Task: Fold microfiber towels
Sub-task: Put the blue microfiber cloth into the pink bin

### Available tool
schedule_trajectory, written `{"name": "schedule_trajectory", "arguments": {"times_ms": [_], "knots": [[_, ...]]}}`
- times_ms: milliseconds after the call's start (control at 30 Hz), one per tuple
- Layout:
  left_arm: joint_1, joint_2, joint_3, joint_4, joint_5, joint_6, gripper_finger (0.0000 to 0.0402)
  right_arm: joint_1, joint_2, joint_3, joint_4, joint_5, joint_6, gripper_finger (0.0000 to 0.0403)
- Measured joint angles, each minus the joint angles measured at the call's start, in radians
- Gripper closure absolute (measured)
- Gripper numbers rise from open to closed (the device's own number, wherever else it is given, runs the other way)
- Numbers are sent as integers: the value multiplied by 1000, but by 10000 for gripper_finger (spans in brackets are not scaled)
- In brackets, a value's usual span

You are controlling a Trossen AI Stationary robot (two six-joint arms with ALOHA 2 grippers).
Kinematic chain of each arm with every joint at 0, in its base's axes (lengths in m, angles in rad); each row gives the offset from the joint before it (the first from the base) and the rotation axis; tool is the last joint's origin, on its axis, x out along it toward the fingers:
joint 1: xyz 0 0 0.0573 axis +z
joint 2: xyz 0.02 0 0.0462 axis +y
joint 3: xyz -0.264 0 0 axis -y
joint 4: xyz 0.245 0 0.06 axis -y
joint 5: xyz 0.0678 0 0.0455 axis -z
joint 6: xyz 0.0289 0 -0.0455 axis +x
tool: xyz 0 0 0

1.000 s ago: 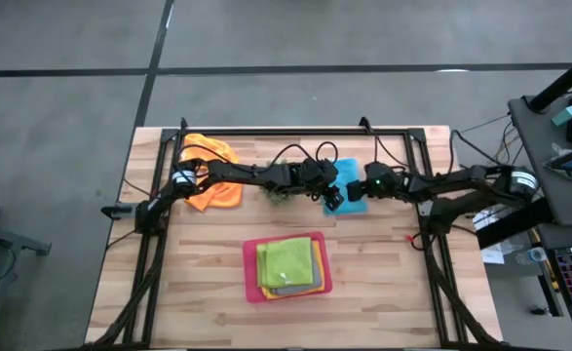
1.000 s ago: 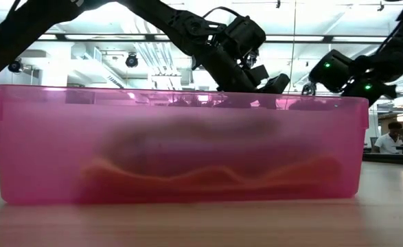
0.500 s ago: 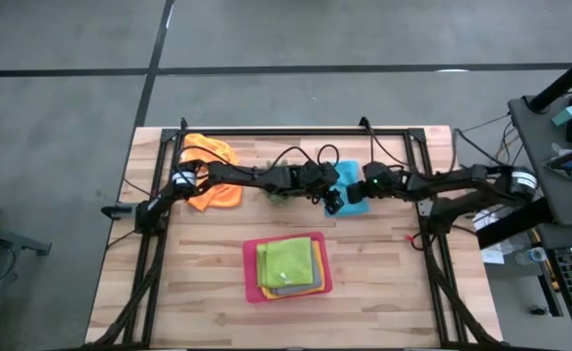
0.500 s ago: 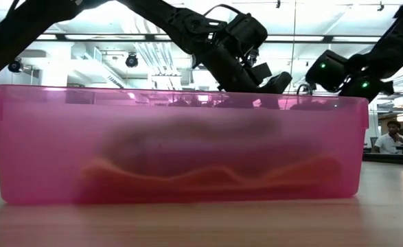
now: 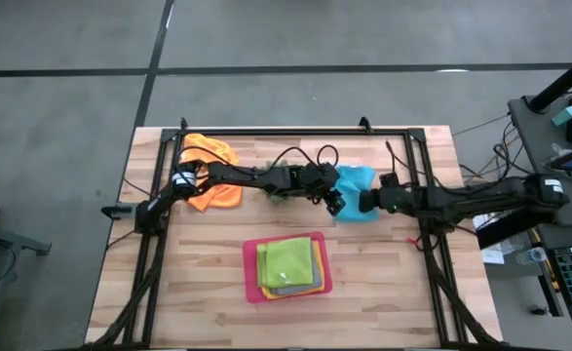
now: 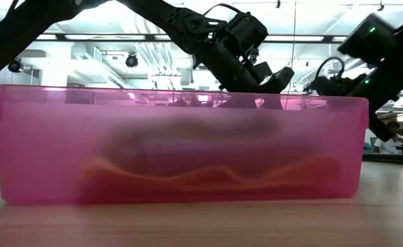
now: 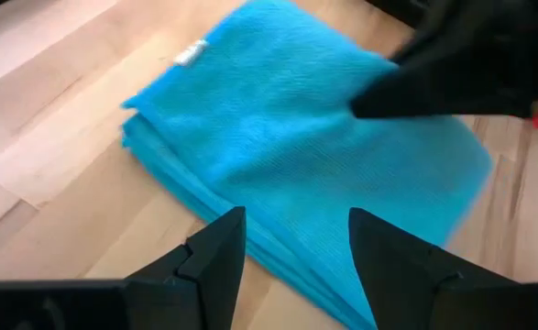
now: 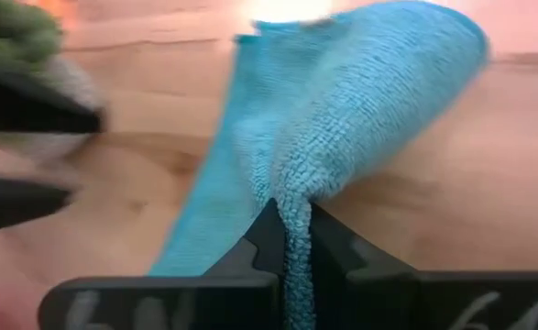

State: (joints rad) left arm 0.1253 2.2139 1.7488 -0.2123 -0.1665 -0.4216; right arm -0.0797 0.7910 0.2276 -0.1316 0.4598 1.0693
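Beyond the pink tray (image 5: 250, 271), the right gripper (image 8: 290, 240) has just pinched the blue towel (image 5: 356, 181), lifting an edge to fold; the left gripper's (image 7: 291, 240) fingers stay spread beside it.

- My wooden table (image 5: 198, 283) carries a black metal frame (image 5: 266, 130) along its far edge.
- A pink tray (image 5: 250, 273) sits near my front edge.
- A small green plant (image 5: 278, 194) stands mid-table.
- Grey floor (image 5: 61, 97) surrounds me.
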Motion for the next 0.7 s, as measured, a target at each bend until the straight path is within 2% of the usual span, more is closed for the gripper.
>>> {"name": "schedule_trajectory", "arguments": {"times_ms": [200,367,567,700], "knots": [[0,3,-5,11,2,-16,223,127,23,0,-2,45,99,390],[-6,3,-29,13,55,-17,222,235,95,0,-13,177,209,390],[-8,3,-53,24,58,-23,197,357,190,14,-12,293,358,390],[-8,3,-54,28,57,-26,176,370,251,26,-14,319,396,390]]}}
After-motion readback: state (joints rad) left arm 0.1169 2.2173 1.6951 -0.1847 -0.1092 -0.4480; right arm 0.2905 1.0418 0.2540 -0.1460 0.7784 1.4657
